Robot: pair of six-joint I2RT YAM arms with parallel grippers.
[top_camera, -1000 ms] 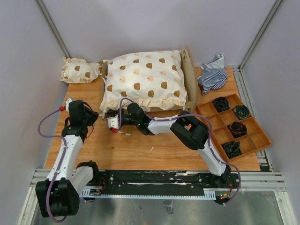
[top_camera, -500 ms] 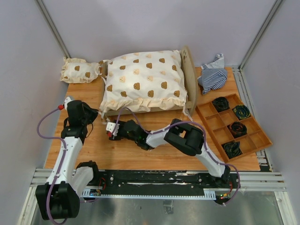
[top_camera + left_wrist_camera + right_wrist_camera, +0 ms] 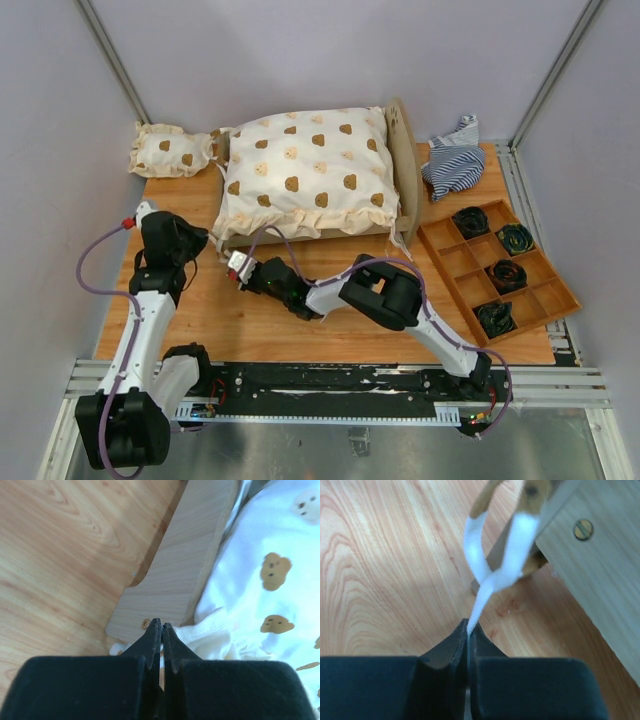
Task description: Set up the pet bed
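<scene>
Your right gripper (image 3: 469, 630) is pinched shut on a thin white fabric tie (image 3: 492, 577). In the right wrist view the tie climbs from the fingertips toward 1 o'clock and splits into two strands by the corner of the large light-wood pet bed (image 3: 403, 170). Your left gripper (image 3: 160, 626) is closed on a thin light fabric tie. Its tips sit just beside the lower corner of the bed's rounded wooden end board (image 3: 182, 570); you cannot tell from these views whether they touch it.

Seen from above, the bed stands toward the far middle of the wooden tabletop (image 3: 260, 320), its long axis running 9 to 3 o'clock. A big cream bear-print cushion (image 3: 305, 170) lies over it.

The relation that matters is the line of the tie. The bed's near left corner lies close by at about 12 o'clock from your right gripper, so the tie is short and the gripper probably has little room to travel. From your left gripper the same end board lies at roughly 1 o'clock, and that arm is the nearer one to that end. If the tie has to be fastened there, the left arm is not free to steady the board.
</scene>
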